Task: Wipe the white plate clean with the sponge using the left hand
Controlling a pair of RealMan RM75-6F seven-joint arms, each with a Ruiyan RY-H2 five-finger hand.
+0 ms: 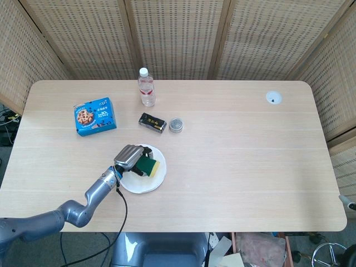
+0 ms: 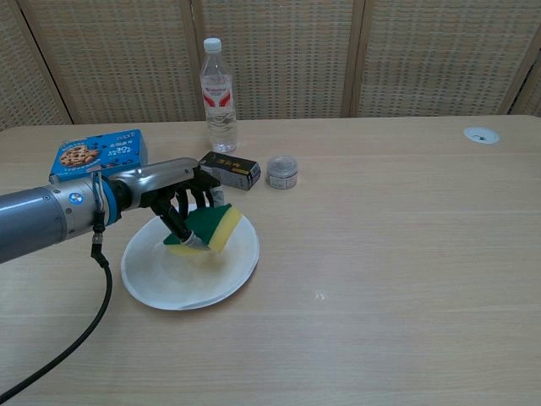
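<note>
The white plate lies on the table near its front left. My left hand reaches in from the left and grips a green and yellow sponge, holding it over the plate's far right part. The sponge's green side faces the hand and its yellow side faces right. Whether the sponge touches the plate cannot be told. A fingertip of my right hand shows at the right edge of the head view.
Behind the plate lie a small black box and a small round tin. A clear water bottle stands farther back. A blue cookie box lies at the left.
</note>
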